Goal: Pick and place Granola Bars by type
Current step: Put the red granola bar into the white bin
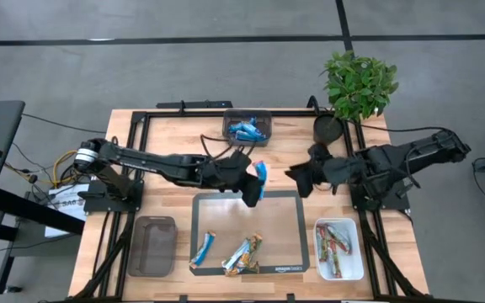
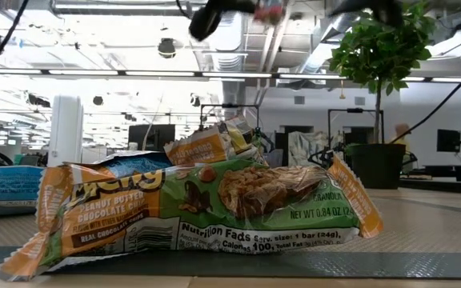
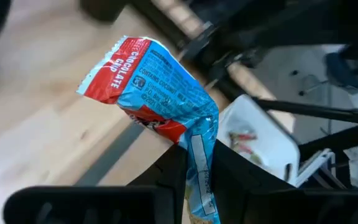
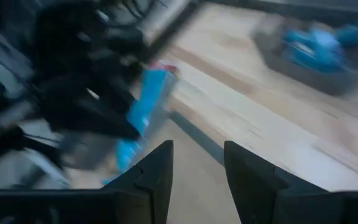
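The left gripper [image 1: 252, 190], clamped on a blue-and-red granola bar [image 1: 261, 178], holds it above the mat [image 1: 286, 220], likely bound for the dark tray of blue bars [image 1: 247, 127], while the right gripper [image 1: 300, 178] approaches, fingers apart.

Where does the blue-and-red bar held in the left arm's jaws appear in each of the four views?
High view: blue-and-red bar at centre, above the mat's far edge.
Low view: not clearly identifiable.
Left wrist view: centre, clamped in the left gripper.
Right wrist view: left of centre, blurred.
Shared landmark: the dark tray of blue bars, also in the right wrist view.
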You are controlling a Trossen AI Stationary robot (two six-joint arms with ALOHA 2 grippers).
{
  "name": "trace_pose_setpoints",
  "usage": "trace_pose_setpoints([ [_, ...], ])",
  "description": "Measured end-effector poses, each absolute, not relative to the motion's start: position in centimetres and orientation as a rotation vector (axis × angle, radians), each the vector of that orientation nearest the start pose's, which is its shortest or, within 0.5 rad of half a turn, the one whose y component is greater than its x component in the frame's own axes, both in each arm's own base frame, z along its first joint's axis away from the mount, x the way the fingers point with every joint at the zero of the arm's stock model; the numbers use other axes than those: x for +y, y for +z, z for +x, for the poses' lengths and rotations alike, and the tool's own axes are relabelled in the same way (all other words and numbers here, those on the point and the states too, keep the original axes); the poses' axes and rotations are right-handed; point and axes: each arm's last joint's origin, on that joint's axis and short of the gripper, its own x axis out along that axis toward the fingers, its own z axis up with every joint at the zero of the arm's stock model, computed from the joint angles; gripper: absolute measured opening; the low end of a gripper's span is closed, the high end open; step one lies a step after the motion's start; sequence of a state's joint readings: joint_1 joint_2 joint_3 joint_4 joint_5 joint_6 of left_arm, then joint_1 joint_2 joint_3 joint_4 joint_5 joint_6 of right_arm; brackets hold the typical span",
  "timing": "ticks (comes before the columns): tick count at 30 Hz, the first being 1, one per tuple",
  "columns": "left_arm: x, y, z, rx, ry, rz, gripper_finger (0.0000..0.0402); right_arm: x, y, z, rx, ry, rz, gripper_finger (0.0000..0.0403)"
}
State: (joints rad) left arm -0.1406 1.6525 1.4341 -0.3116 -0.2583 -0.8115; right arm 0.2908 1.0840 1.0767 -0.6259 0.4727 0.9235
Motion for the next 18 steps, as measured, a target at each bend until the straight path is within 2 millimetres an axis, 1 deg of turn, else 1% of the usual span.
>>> trace_pose_setpoints([
  [3,-4.8,33.6,37.3,0.417,0.284,-0.633,0.0052,4.3,34.8,22.0,0.381,-0.364,0.679,0.0134],
  [7,-5.0,34.4,37.4,0.404,0.256,-0.580,0.0052,3.3,35.6,22.7,0.334,-0.282,0.693,0.0134],
  [11,-5.1,35.0,37.6,0.361,0.210,-0.543,0.0052,2.5,36.0,23.1,0.328,-0.190,0.719,0.0138],
  [14,-5.2,35.5,37.8,0.311,0.175,-0.535,0.0052,2.2,35.9,23.6,0.321,-0.158,0.733,0.0147],
  [18,-5.2,35.7,37.9,0.292,0.147,-0.535,0.0052,2.1,36.1,24.4,0.290,-0.110,0.750,0.0161],
])
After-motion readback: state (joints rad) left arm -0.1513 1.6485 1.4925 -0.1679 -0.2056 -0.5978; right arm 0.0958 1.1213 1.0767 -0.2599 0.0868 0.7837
